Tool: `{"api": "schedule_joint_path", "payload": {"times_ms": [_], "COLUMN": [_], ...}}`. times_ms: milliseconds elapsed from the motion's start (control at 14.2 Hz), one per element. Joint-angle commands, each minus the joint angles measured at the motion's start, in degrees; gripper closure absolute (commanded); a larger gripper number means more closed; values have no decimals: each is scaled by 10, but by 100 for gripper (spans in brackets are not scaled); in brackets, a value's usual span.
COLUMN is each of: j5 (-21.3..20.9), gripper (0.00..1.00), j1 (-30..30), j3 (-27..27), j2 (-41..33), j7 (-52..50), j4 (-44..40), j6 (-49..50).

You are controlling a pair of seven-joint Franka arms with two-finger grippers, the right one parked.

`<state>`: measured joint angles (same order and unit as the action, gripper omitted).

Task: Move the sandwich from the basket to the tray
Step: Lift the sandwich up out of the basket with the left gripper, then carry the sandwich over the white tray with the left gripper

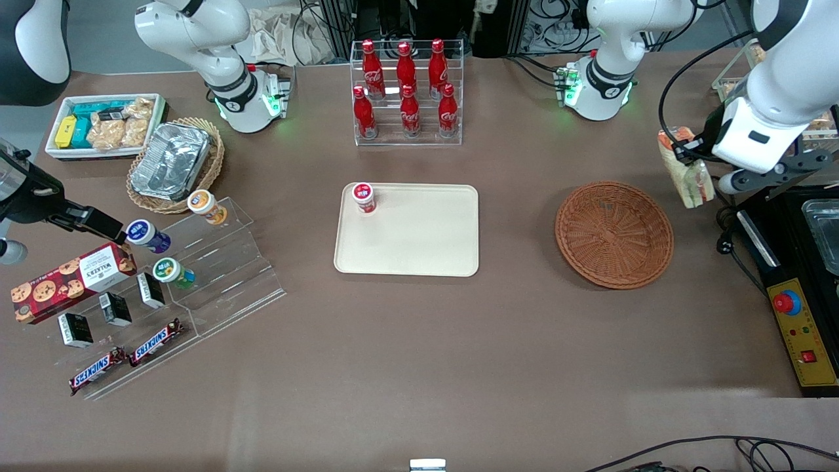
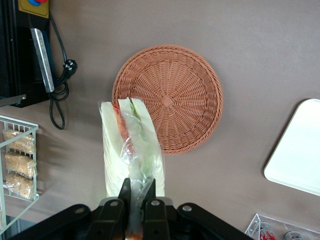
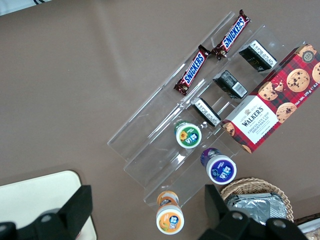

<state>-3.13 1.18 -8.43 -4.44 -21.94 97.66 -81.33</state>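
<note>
the pincer (image 2: 136, 200) is clenched on the wrapped sandwich (image 2: 131, 147), holding it in the air above the counter (image 1: 419, 341), just off the rim of the reddish-brown basket (image 1: 614, 234). the cream tray (image 1: 419, 236) lies well apart, a small red-lidded cup (image 1: 364, 197) on one corner.
</note>
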Motion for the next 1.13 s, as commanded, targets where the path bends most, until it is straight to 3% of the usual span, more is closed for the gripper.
{"api": "schedule_joint_path", "payload": {"times_ms": [0,352,493,704,915,1056], "j5": [13,18,78,37,37,58], "gripper": [100,100,100,100,100,100], "j1": [1,13,25,125,178,184], "j3": [-13,-68,-71,-74,-76,-78], "j2": [8,27,50,81,88,91], "j7": [4,-37,-78,-148,-194,-194], "j4": [-14,-4,-6,2,21,37], "j6": [14,7,-1,-68,-133,-182]}}
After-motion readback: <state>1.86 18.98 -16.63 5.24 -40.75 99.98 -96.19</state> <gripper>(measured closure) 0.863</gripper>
